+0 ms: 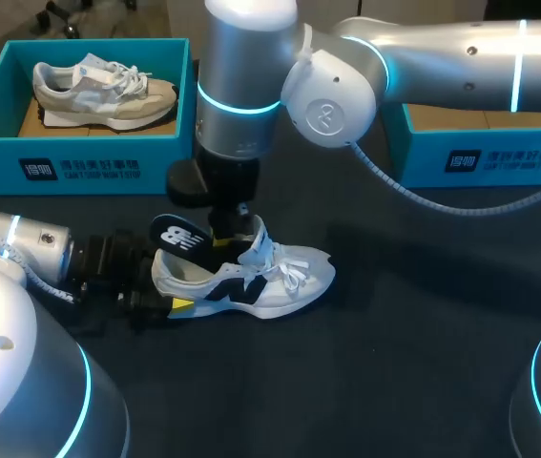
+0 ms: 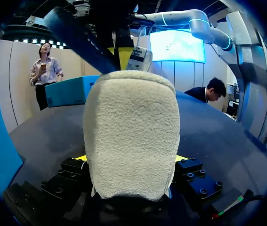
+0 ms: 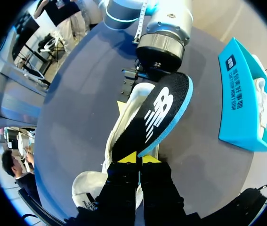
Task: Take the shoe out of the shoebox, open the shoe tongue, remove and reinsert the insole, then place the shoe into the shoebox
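Observation:
A white and navy shoe [image 1: 284,277] lies on its sole on the dark table, toe to the right. My left gripper [image 1: 170,303] is shut on its heel; in the left wrist view the fuzzy heel [image 2: 133,136] fills the space between the yellow tips. My right gripper [image 1: 232,234] comes down over the shoe's opening and is shut on the black insole [image 1: 176,237] with a blue edge. The insole [image 3: 159,113] sticks up and back out of the shoe [image 3: 119,136], its far end over the heel, pinched at its edge by the right gripper [image 3: 139,158].
A blue shoebox [image 1: 79,157] at the back left holds a second, beige and white shoe [image 1: 103,91]. Another blue box [image 1: 485,157] stands at the back right, partly under my right arm. A grey cable [image 1: 423,200] hangs from my right arm above the table.

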Controlling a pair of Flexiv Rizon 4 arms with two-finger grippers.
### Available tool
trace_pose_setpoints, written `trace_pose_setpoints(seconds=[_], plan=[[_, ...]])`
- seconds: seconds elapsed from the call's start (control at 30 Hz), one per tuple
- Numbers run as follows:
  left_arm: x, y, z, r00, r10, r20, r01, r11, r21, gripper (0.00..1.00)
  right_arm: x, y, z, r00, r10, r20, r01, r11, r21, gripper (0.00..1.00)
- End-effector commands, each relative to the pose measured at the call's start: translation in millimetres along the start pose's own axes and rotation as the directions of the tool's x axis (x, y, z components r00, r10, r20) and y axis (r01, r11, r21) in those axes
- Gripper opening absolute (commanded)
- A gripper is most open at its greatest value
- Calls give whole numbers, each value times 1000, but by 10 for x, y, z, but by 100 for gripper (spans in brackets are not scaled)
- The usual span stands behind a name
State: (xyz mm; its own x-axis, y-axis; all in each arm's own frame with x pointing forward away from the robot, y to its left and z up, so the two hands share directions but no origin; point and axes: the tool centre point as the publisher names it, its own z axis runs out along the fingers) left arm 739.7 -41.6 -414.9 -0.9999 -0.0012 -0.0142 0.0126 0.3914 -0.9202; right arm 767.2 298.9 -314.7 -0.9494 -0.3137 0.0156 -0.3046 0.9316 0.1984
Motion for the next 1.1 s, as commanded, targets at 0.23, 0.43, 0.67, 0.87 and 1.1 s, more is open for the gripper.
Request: trace_pose_setpoints(seconds=[0.23,0.43,0.67,0.87,1.1], plan=[[7,1,11,1000,1,0,-1,1000,-1,0,-104,63,102,1000,7,-15,-7,999,-45,0],[7,1,11,1000,1,0,-1,1000,-1,0,-76,29,84,998,55,-14,-56,995,-85,54],[7,1,11,1000,1,0,-1,1000,-1,0,-113,-7,-8,990,143,-2,-141,970,-197,100],[7,1,11,1000,1,0,-1,1000,-1,0,-168,0,-73,977,211,-36,-213,948,-238,100],[7,1,11,1000,1,0,-1,1000,-1,0,-168,0,-73,977,211,-36,-213,948,-238,100]])
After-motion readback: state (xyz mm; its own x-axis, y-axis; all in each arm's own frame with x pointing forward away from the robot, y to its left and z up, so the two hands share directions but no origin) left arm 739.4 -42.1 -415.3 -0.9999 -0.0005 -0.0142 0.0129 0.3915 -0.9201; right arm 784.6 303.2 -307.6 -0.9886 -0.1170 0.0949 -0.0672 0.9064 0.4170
